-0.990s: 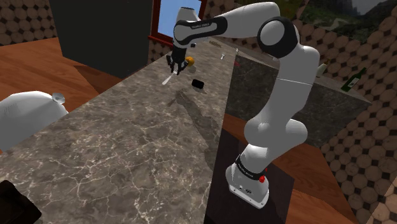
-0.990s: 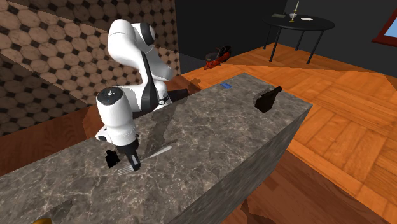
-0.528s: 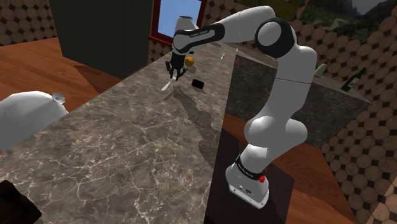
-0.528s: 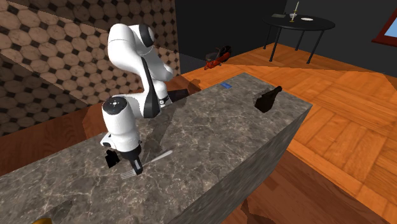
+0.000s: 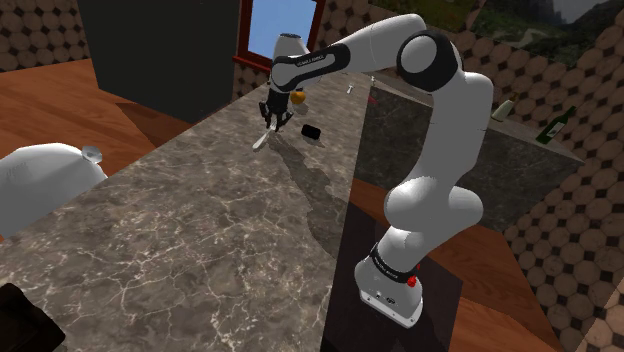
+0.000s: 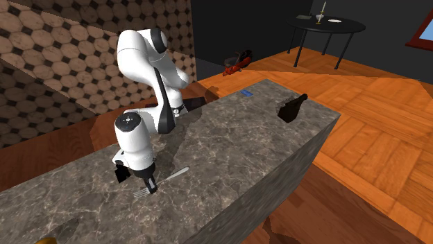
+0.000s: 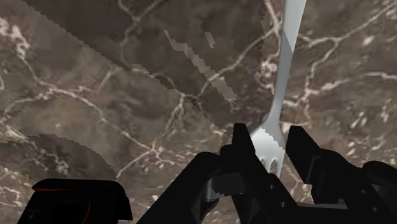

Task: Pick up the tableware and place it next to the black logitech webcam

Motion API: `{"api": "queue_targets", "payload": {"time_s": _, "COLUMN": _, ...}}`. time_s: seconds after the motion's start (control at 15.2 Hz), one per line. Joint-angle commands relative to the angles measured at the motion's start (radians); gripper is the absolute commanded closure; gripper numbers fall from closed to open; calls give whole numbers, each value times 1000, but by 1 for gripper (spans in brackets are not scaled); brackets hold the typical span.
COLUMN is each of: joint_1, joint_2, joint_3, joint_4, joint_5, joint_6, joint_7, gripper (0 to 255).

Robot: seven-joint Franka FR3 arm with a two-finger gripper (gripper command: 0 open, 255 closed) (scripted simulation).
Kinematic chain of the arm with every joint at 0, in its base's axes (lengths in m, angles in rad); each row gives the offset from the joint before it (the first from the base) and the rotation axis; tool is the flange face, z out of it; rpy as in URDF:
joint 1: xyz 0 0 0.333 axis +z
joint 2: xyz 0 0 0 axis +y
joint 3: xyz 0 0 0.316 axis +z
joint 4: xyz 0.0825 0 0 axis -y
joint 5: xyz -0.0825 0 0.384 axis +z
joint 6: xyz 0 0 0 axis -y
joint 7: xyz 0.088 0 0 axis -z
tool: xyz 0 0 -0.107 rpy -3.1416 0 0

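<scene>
Close in, the gripper (image 7: 270, 143) points down at the desk (image 6: 236, 145), its fingers (image 7: 245, 153) drawn narrow and clasping the tine end of a pale grey fork (image 7: 287, 63). The handle runs out away from the gripper, low along the surface. I cannot tell whether the fork rests on the slab or sits just clear of it.

The desk is 1 long slab of dark brown marble with pale veins, with thick sides.
- The small black webcam (image 5: 311, 131) sits just beside the gripper.
- 1 small orange thing (image 5: 298, 97) lies a little beyond it in the shoulder view.
- 1 black thing (image 6: 292, 109) stands near the corner at the other end of the slab, well apart from the fork.
- 1 small blue mark (image 6: 246, 92) lies near that same end.

The stand (image 5: 392, 290) sits against the desk's long side on an orange-brown plank floor (image 6: 375, 159). A white rounded bulk (image 5: 40, 185) lies off the slab at the shoulder view's left. The walls (image 6: 41, 55) carry a brown pattern of dots.

Farther off are 1 round black table (image 6: 326, 25), 1 red thing (image 6: 236, 64) on the floor, and 1 blue-paned window (image 5: 282, 28).
</scene>
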Motion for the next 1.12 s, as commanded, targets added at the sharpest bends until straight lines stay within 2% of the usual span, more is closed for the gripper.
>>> {"api": "queue_targets", "payload": {"time_s": 0.0, "joint_1": 0, "joint_2": 0, "joint_3": 0, "joint_4": -1, "joint_5": 0, "joint_6": 1, "joint_7": 0, "gripper": 255}}
{"api": "queue_targets", "payload": {"time_s": 0.2, "joint_1": 0, "joint_2": 0, "joint_3": 0, "joint_4": 0, "joint_5": 0, "joint_6": 1, "joint_7": 0, "gripper": 255}}
{"api": "queue_targets", "payload": {"time_s": 0.26, "joint_1": 0, "joint_2": 0, "joint_3": 0, "joint_4": 0, "joint_5": 0, "joint_6": 1, "joint_7": 0, "gripper": 0}}
{"api": "queue_targets", "payload": {"time_s": 0.59, "joint_1": 0, "joint_2": 0, "joint_3": 0, "joint_4": 0, "joint_5": 0, "joint_6": 1, "joint_7": 0, "gripper": 0}}
{"api": "queue_targets", "payload": {"time_s": 0.86, "joint_1": -14, "joint_2": -66, "joint_3": 23, "joint_4": 40, "joint_5": 46, "joint_6": -97, "joint_7": -29, "gripper": 0}}
{"api": "queue_targets", "payload": {"time_s": 1.06, "joint_1": -14, "joint_2": -66, "joint_3": 23, "joint_4": 40, "joint_5": 46, "joint_6": -97, "joint_7": -29, "gripper": 0}}
